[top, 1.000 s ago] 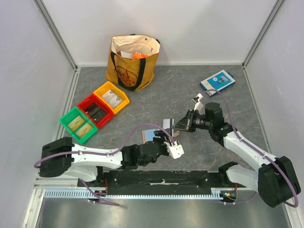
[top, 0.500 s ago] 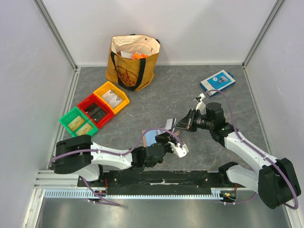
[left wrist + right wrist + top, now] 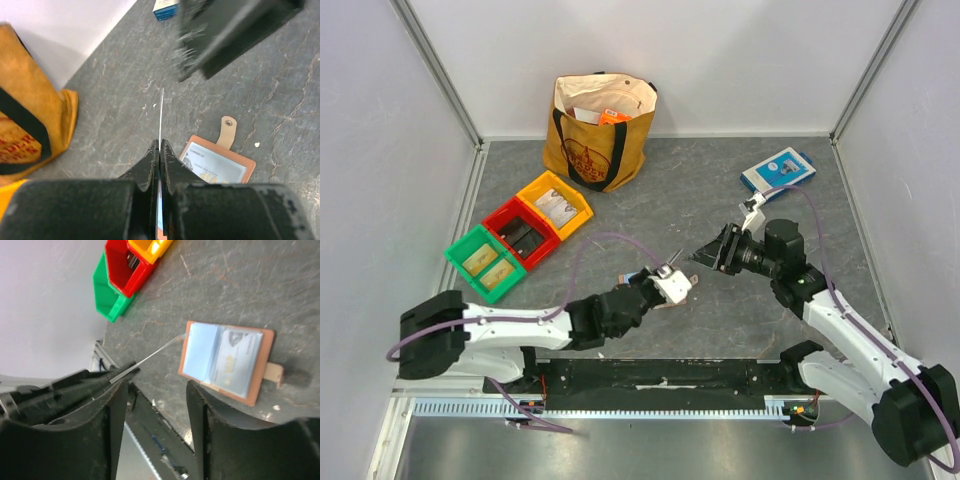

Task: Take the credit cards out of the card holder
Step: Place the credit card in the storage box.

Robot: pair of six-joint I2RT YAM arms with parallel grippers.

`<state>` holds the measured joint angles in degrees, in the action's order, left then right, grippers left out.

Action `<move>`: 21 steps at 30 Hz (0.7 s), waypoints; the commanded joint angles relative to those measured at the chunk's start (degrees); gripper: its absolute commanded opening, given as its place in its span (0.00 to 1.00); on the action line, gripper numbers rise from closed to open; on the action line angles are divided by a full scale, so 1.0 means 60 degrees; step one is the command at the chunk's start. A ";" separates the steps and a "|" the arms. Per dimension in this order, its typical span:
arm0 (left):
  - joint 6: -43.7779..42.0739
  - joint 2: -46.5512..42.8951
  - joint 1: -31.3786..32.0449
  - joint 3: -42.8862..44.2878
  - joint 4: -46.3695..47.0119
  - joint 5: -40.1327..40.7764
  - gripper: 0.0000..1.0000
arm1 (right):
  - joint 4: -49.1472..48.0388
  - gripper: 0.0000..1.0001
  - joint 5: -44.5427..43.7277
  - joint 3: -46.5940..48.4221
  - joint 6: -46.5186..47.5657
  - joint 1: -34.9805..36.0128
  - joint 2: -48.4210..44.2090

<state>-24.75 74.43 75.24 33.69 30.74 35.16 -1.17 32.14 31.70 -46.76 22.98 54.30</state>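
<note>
The card holder [image 3: 220, 162] lies open on the grey table, pale blue lining up and snap tab pointing right. The right wrist view also shows the card holder [image 3: 227, 360], with a printed card still behind its clear pocket. My left gripper [image 3: 159, 145] is shut on a credit card [image 3: 161, 115], seen edge-on as a thin pale line. From above, the left gripper [image 3: 670, 284] hovers over the holder and hides most of it. The right gripper [image 3: 705, 256] stands open just to the right, nothing between its fingers. In its own view the card [image 3: 150, 357] slants away from the right gripper [image 3: 157, 387].
A tan tote bag [image 3: 600, 130] stands at the back. Yellow [image 3: 553, 205], red [image 3: 520, 232] and green [image 3: 485, 262] bins sit in a row at the left. A blue-and-white flat box [image 3: 777, 170] lies at the back right.
The left gripper has shut on the card. The right gripper, shut on it before, has opened and drawn back to the right. The left gripper shifted slightly left with the card.
</note>
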 commanded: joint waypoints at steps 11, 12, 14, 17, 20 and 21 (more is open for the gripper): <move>0.7579 -0.3660 -0.4306 -0.1293 -0.1140 -0.6207 0.02 | -0.0268 0.80 -0.0248 0.0108 0.2519 -0.0036 -0.0964; 0.7945 -0.3748 -0.4409 -0.1367 -0.0980 -0.6487 0.02 | -0.0752 0.80 0.0089 -0.0111 0.2564 -0.0036 -0.0979; 0.8547 -0.3763 -0.4498 -0.1426 -0.0672 -0.7131 0.02 | -0.2055 0.80 0.0822 -0.0478 0.2448 -0.0022 -0.0936; 0.9352 -0.3617 -0.4542 -0.1470 -0.0072 -0.7849 0.02 | -0.3580 0.81 0.1686 -0.0713 0.2257 -0.0022 -0.0614; 1.0114 -0.3441 -0.4542 -0.1557 0.0616 -0.8290 0.02 | -0.4417 0.84 0.2346 -0.0728 0.2110 -0.0022 -0.0233; 1.0334 -0.3383 -0.4542 -0.1616 0.0894 -0.8393 0.02 | -0.4579 0.84 0.2595 -0.0728 0.2081 -0.0022 -0.0116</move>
<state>26.55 53.19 48.34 24.88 26.61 -7.94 -15.86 39.42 27.51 -34.35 22.98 51.62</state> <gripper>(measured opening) 0.025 0.835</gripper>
